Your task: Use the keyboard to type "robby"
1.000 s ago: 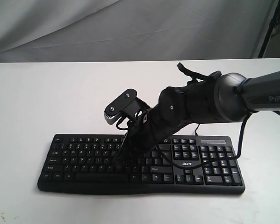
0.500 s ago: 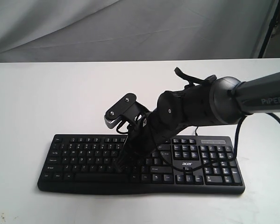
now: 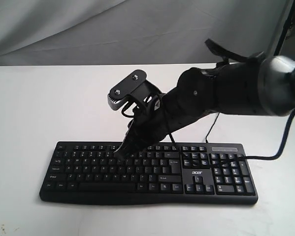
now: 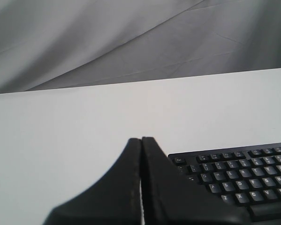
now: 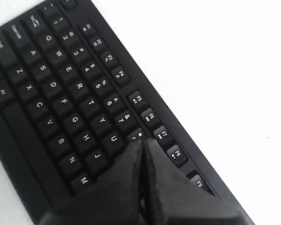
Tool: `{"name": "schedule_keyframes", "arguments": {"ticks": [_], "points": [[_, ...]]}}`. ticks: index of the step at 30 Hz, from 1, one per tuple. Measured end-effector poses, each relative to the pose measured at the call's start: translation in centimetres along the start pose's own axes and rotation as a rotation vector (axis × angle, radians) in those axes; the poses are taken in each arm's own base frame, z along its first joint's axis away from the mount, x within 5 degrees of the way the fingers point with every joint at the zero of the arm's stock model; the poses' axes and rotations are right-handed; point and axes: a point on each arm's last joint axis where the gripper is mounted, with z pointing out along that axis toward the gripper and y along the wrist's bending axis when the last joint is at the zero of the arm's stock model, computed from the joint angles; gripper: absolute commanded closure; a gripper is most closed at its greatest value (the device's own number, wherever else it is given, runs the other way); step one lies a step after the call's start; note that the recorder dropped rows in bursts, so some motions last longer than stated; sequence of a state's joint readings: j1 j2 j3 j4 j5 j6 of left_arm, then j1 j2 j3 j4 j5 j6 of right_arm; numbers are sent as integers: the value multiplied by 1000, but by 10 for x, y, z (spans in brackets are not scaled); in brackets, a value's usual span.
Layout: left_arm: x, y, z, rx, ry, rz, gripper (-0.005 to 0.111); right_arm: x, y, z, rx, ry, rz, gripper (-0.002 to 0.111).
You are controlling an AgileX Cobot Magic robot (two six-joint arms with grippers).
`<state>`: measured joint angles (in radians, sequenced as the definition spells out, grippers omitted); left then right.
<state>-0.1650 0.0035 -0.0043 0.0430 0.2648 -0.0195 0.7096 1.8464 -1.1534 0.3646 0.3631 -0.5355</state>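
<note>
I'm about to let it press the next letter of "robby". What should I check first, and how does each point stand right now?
1. Right gripper shut to a single point: ok.
2. Its tip above the keyboard keys: ok, by the U key and 8 key.
3. Tip on the needed letter: cannot tell.
4. Left gripper off the keys: ok, shut, beside the keyboard's corner.
5. Keyboard flat on the table: ok.

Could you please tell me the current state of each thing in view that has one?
keyboard: lying flat on the table, keys up.
right gripper: jaws shut, empty, tips at the 8 key; contact unclear.
left gripper: jaws shut, empty, held off the keyboard's Esc end.
</note>
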Motion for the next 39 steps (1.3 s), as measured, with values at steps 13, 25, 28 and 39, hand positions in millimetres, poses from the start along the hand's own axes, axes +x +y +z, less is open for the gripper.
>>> {"name": "schedule_keyframes", "arguments": {"ticks": [13, 25, 28, 39], "points": [[0, 0, 0, 0, 0, 0, 107, -14, 56, 18, -100, 13, -139, 108], [0, 0, 0, 0, 0, 0, 107, -7, 58, 48, -149, 128, -132, 108], [0, 0, 0, 0, 0, 0, 107, -7, 58, 48, -149, 128, -132, 108], [0, 0, 0, 0, 0, 0, 107, -4, 57, 58, -142, 135, -135, 108]]}}
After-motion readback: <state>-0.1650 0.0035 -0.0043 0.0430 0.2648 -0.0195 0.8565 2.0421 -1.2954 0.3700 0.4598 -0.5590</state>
